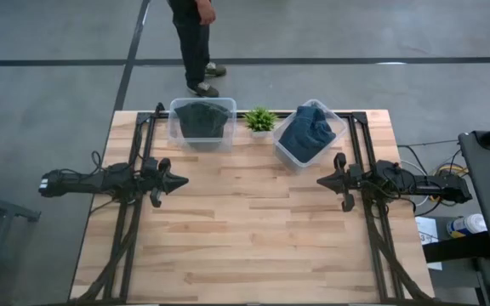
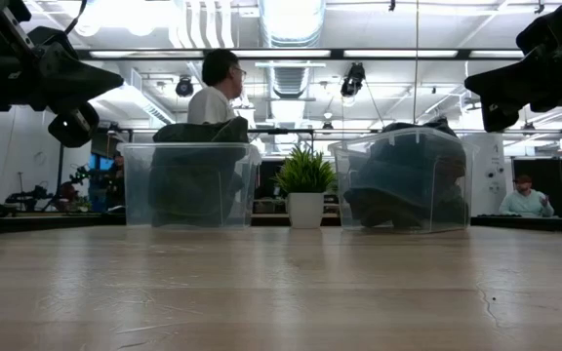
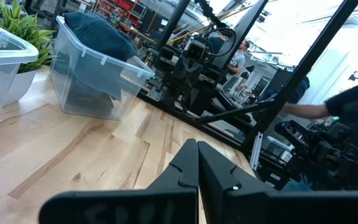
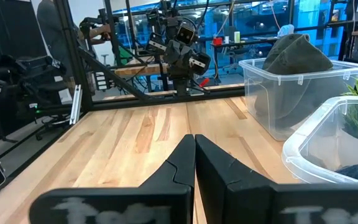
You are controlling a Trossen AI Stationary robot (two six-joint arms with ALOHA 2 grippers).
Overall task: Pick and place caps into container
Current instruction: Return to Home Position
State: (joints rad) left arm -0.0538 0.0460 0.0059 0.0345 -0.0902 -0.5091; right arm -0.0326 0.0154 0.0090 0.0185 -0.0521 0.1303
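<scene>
Fingers [image 3: 179,169] of the left gripper [image 1: 181,179] are pressed together with nothing between them; the right gripper [image 1: 320,181] is likewise closed and empty. Both hang above the wooden table [image 1: 245,246], one near each side edge, well apart from the containers. All caps in view lie in the two clear plastic containers at the far edge. The left container [image 2: 137,185] holds the dark olive caps [image 1: 202,119]. The right container [image 2: 340,161] holds the blue caps [image 1: 306,129], and a small potted plant [image 1: 260,119] stands between the two. Each heap rises above its container's rim. By judgement, the caps are light, soft fabric that collapses and folds under a pinch. A gripper should therefore take a raised fold of the crown or the stiffer brim, not a flat panel. The caps appear neither fragile nor slippery, but a loose heap may slump over the rim if disturbed. A person [image 1: 196,42] stands beyond the table.
</scene>
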